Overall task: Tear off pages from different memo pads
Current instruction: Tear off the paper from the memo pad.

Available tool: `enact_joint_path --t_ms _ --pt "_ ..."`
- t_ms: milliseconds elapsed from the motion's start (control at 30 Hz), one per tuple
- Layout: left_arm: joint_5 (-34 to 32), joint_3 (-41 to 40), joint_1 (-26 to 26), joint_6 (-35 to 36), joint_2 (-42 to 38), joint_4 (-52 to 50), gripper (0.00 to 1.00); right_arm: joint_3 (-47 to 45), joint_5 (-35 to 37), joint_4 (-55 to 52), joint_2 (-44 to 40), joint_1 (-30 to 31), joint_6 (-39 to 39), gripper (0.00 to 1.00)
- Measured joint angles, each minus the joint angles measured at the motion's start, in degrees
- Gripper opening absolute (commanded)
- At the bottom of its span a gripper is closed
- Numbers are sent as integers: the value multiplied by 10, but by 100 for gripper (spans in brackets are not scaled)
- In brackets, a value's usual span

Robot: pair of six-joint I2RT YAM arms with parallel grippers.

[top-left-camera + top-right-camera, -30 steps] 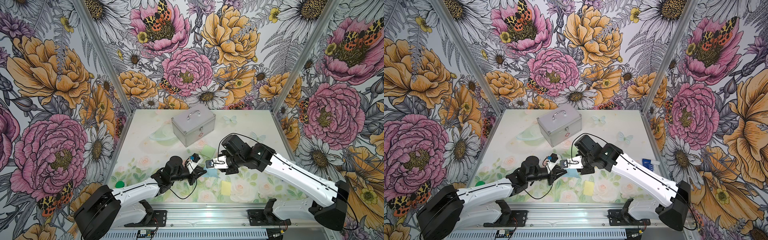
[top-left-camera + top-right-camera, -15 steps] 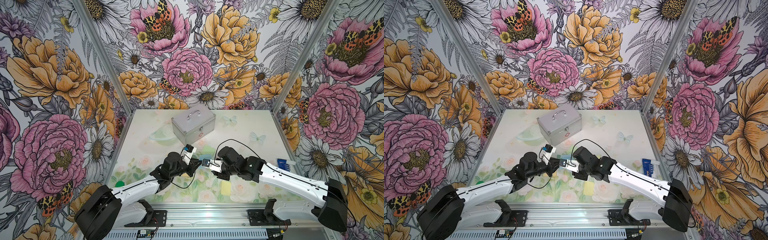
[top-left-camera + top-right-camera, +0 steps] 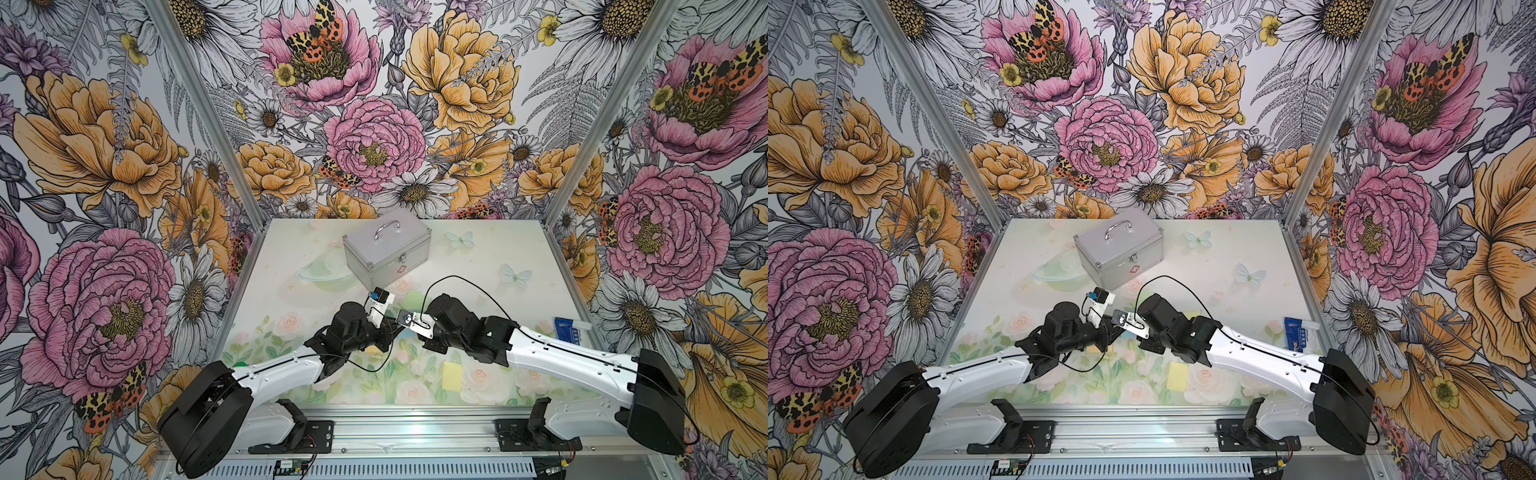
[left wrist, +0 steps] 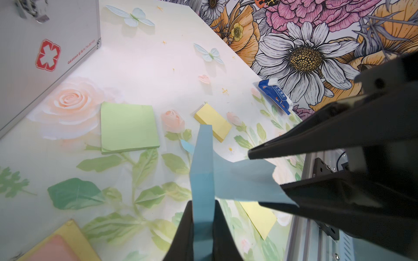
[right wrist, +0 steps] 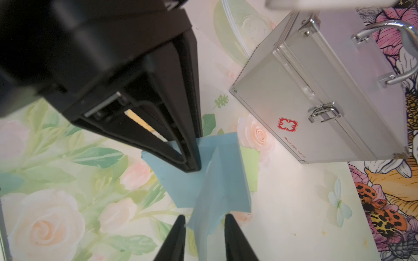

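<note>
My left gripper (image 4: 203, 203) is shut on the edge of the blue memo pad (image 4: 202, 162) and holds it above the table. A blue page (image 4: 244, 180) peels off the pad sideways and runs between the fingers of my right gripper (image 4: 264, 171). In the right wrist view the right gripper (image 5: 204, 217) is open, and the blue page (image 5: 210, 203) hangs loose in the gap. The left gripper (image 5: 192, 166) pinches the pad (image 5: 172, 180) just behind it. A green pad (image 4: 127, 127), a yellow pad (image 4: 213, 123) and a salmon-pink pad (image 4: 54, 248) lie on the table. A loose yellow page (image 3: 451, 374) lies near the front.
A silver metal case (image 3: 386, 249) stands at the back of the table, close behind the green pad (image 3: 413, 298). A blue and white packet (image 3: 567, 328) lies by the right wall. The front rail (image 4: 312, 171) runs just past the yellow page (image 4: 260, 217).
My left wrist has risen and turned, lifting the blue pad off the table. The right arm has dropped lower and its gripper now faces the left one.
</note>
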Motion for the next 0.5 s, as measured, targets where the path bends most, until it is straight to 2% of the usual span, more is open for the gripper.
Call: enact_joint_path --t_ms 67,167,500 --pt "2 1 0 0 0 -1 0 0 0 3 5 3 1 20" --pt "7 2 0 0 3 -2 0 0 5 6 9 4 4 0" --pt "33 13 9 0 13 -7 0 2 70 4 -28 -5 7 0"
